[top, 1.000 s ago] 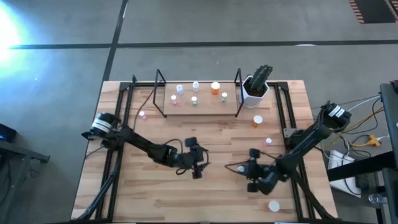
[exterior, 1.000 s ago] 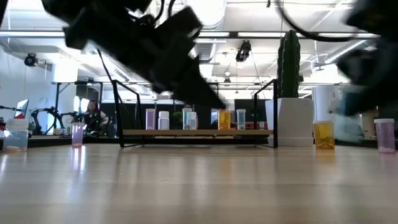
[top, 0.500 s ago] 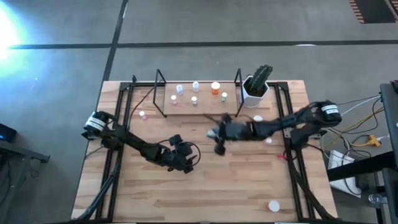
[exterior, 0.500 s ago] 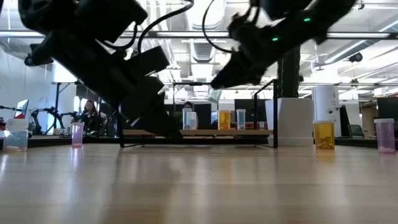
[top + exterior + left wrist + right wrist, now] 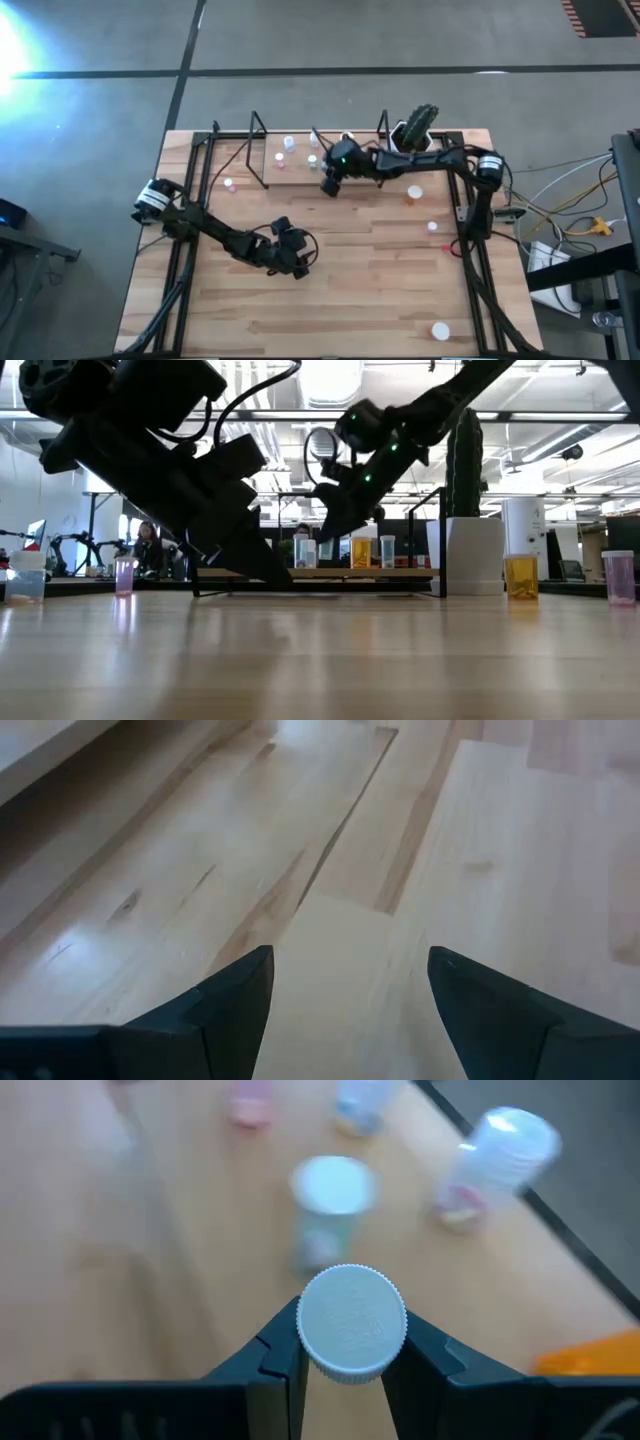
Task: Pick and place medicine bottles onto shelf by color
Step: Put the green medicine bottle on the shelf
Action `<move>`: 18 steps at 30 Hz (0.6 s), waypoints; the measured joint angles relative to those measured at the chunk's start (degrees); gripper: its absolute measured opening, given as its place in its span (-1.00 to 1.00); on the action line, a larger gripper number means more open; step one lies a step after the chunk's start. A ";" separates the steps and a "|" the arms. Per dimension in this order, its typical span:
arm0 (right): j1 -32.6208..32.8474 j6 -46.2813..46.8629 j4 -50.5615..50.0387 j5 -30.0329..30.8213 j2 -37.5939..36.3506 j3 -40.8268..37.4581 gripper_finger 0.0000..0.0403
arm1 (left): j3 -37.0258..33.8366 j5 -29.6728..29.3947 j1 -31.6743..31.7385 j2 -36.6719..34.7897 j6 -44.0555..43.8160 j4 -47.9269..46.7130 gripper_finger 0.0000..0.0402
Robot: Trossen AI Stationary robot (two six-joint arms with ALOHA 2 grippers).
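My right gripper (image 5: 328,183) hangs over the light-wood shelf (image 5: 296,173) at the table's far side, shut on a white-capped bottle (image 5: 352,1322); the cap hides its body. Several small bottles stand on the shelf board, one white-capped (image 5: 333,1188) right beyond the held one, another (image 5: 497,1152) farther off. They also show in the low view (image 5: 360,551). My left gripper (image 5: 296,262) is open and empty low over the table's middle (image 5: 345,970). My right gripper pinches the bottle just under its white cap (image 5: 306,1330) between its two fingers, one on either side. The fingers come from above, slanting down from the table's right. The bottle stays upright, cap up, over the shelf board; whether its base touches the board I cannot tell.
A white pot with a green cactus (image 5: 411,143) stands right of the shelf. Loose bottles stand on the table: an orange one (image 5: 414,193), a pink one (image 5: 432,227), another pink one at the left (image 5: 229,184) and a white-capped one near the front right (image 5: 440,329).
My right gripper has swung from the table's near right toward the far edge and left, ending over the shelf, with the bottle in its fingers for at least the last half second. My left gripper has drawn back a little toward the table's left.
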 joint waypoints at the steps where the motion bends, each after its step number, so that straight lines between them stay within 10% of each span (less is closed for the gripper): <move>1: -0.95 -0.10 -0.55 0.03 0.73 0.94 -0.55 | 0.02 0.02 -0.07 0.00 0.00 -0.01 0.24; 18: -6.03 0.99 -5.59 -0.54 1.72 2.03 -0.55 | -0.07 -0.02 -0.32 0.00 0.07 1.10 0.24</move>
